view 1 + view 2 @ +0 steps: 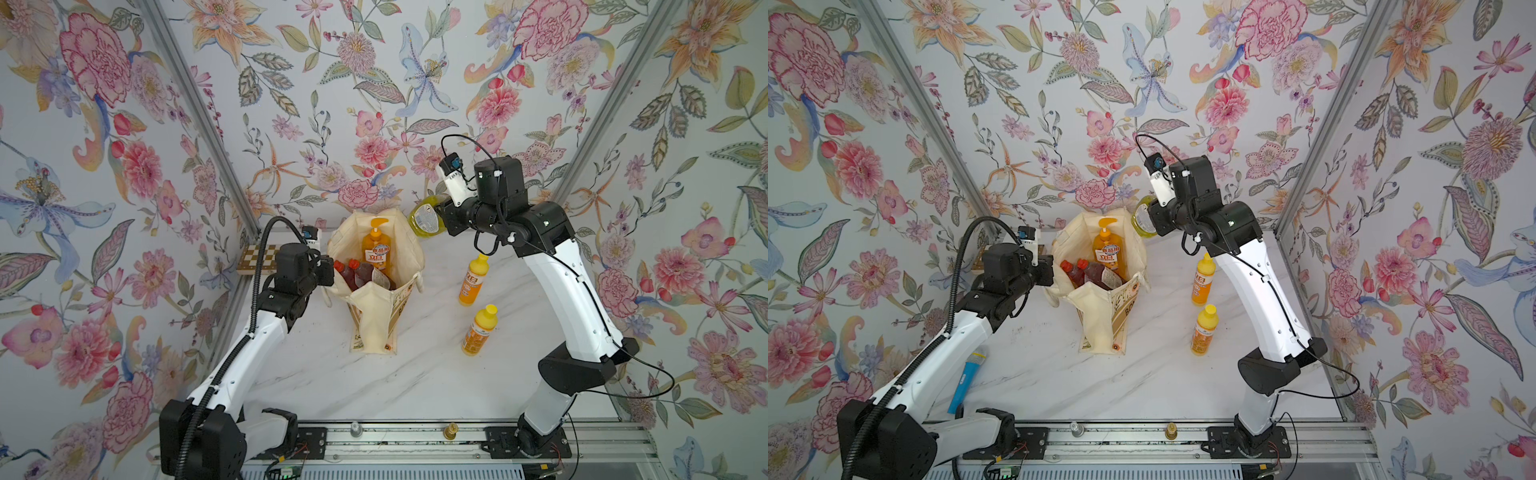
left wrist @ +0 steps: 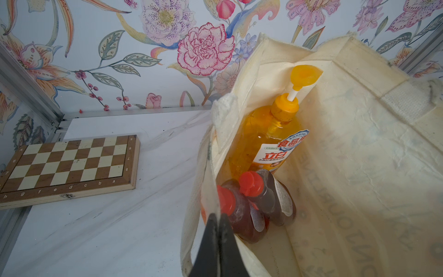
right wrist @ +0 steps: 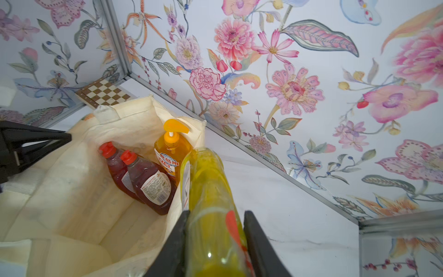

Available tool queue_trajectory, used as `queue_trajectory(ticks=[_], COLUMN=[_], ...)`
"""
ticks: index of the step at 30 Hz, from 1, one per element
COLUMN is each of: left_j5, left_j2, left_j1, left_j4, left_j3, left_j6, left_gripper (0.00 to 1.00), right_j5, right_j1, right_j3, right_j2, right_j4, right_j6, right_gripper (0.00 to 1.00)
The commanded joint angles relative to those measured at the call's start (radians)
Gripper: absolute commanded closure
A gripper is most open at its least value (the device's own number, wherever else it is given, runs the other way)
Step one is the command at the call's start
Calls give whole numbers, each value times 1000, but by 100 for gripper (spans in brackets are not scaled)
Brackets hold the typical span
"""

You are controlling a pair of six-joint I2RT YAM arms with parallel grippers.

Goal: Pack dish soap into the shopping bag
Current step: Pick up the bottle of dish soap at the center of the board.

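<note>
The cream shopping bag (image 1: 374, 307) (image 1: 1096, 309) stands open at the table's back middle. Inside it lean a tall orange pump bottle (image 1: 376, 249) (image 2: 263, 134) (image 3: 171, 148) and two dark-red, red-capped bottles (image 1: 357, 274) (image 2: 275, 201) (image 3: 151, 182). My left gripper (image 1: 330, 272) (image 2: 219, 215) is shut on the bag's left rim. My right gripper (image 1: 436, 216) (image 3: 217, 213) is shut on a yellow-green bottle (image 1: 424, 218) (image 3: 211, 182), held tilted above the bag's back right rim. Two orange, yellow-capped bottles (image 1: 471, 280) (image 1: 478, 332) stand upright to the right of the bag.
A wooden chessboard (image 2: 69, 165) (image 1: 257, 257) lies in the back left corner. A blue stick-shaped object (image 1: 967, 380) lies under the left arm near the front. Flowered walls close in the left, back and right sides. A metal rail (image 1: 395, 436) runs along the front edge.
</note>
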Motion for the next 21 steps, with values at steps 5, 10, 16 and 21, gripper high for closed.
queue_trajectory(ticks=[5,10,16,21], left_j5=[25,17,1,-7], left_j2=[25,49,103,145], left_j1=[9,8,11,20], left_j4=[1,-9,-19,-21], left_j3=[50,89,153,199], left_j6=[30,55,92,121], left_gripper=[100,100,100,100], right_j5=[-168,-193,-192,-180], right_j1=[83,122,162,186], right_j3=[51,45,24,-5], right_j2=[53,101,129,130], right_j4=[93,77,56,56], right_j6=[-30,-39,-38,-27], right_gripper=[100,100,100,100])
